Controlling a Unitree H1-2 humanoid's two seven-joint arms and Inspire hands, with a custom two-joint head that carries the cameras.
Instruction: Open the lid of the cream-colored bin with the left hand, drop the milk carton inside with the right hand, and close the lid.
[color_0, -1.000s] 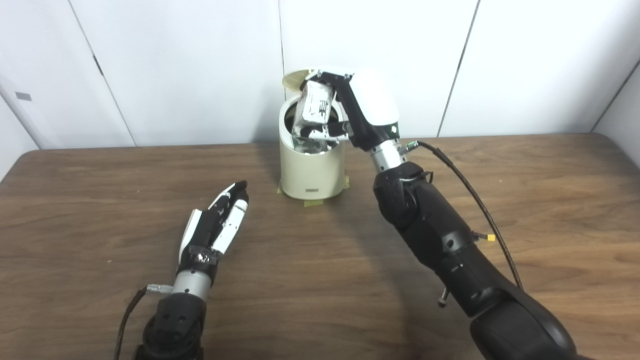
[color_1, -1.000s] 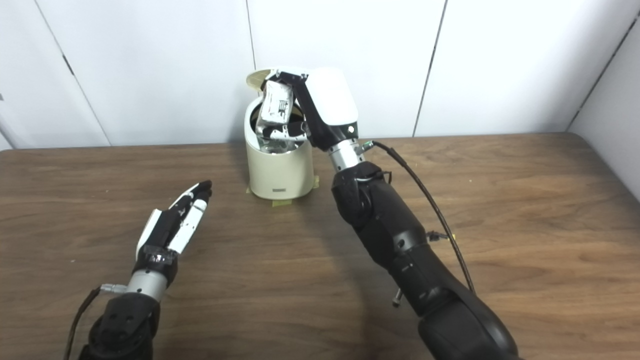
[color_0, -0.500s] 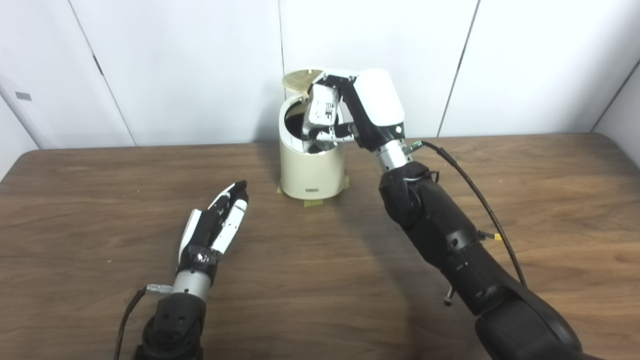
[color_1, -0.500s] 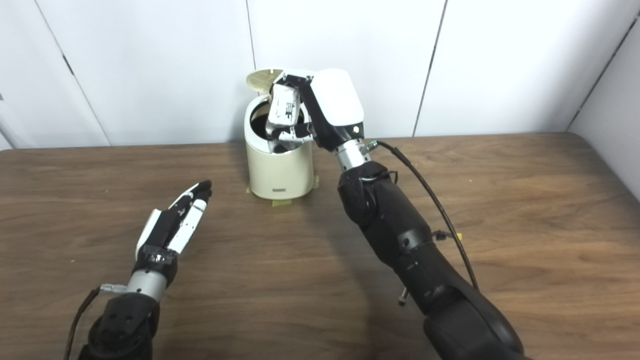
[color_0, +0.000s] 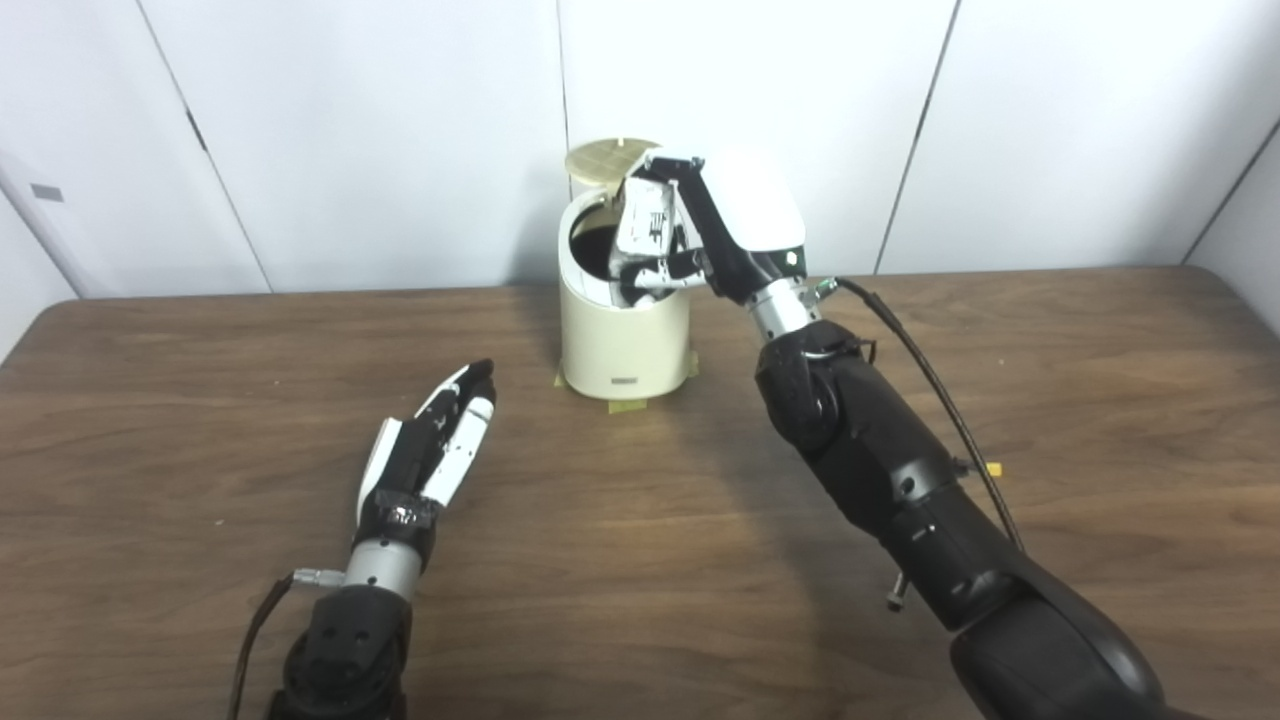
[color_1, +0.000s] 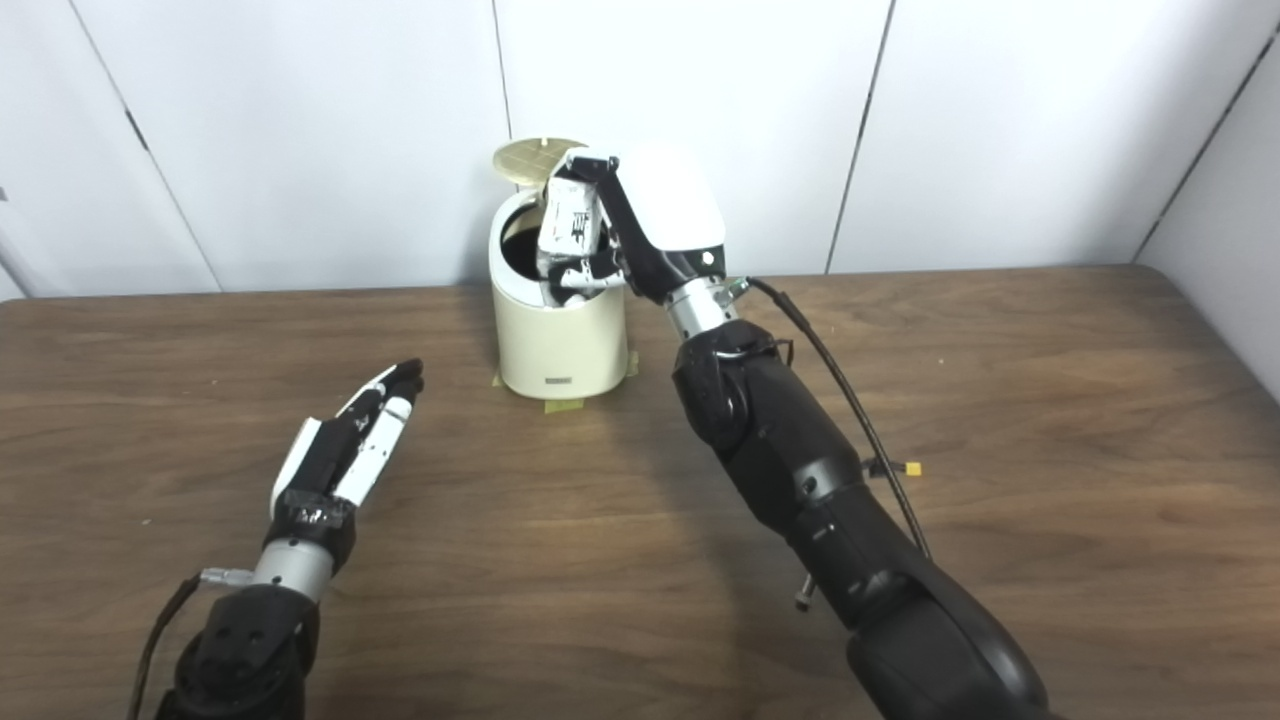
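The cream-colored bin stands at the back of the table with its round lid tipped up behind the opening. My right hand hovers over the bin's right rim, shut on the crumpled silver-white milk carton. The carton hangs upright with its lower end inside the opening. My left hand lies low over the table in front and to the left of the bin, fingers straight and together, holding nothing.
Yellow tape marks the bin's base. The brown wooden table runs to white wall panels just behind the bin. A black cable trails from my right wrist.
My right hand has moved down a little and slightly to the right at the opening, carrying the carton. The lid now shows more fully. My left hand has not moved.
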